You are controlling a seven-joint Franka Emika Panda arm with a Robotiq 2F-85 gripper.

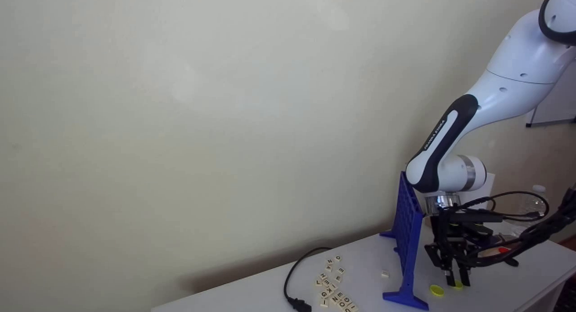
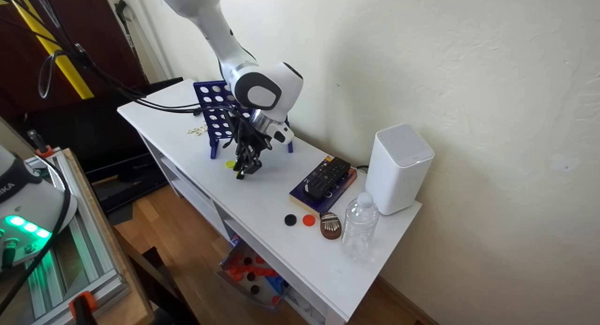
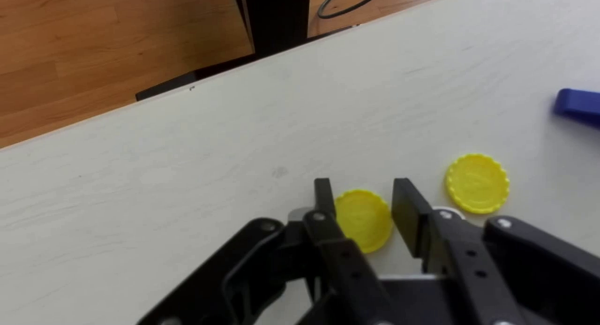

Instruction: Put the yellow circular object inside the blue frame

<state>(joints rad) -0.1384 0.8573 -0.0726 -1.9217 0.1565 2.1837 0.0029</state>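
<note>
Yellow disc: lies on the white table, seen between the fingers of the gripper. Jaws spread, pinching nothing; whether either side touches the rim cannot be told. Wrist view, left to right: one finger, the disc, the opposite finger, a second yellow disc near it, then a blue foot belonging, presumably, to the upright blue frame.

Step in hand (judged): the grasp. Disc looks thin; bring the fingers close to the table, centre them across the rim, then close slowly, or they may ride over it. Mind the second yellow disc: the nearer finger could nudge it. After that, probably lift straight up and turn the disc edgewise; a top slot cannot be made out here.

Surface and room, left to right in an exterior view: green-lit white base; wood floor; letter tiles, across the frame from the gripper; black disc; red disc; book with a remote on it; thumb piano; clear bottle; white box; plain wall.
</note>
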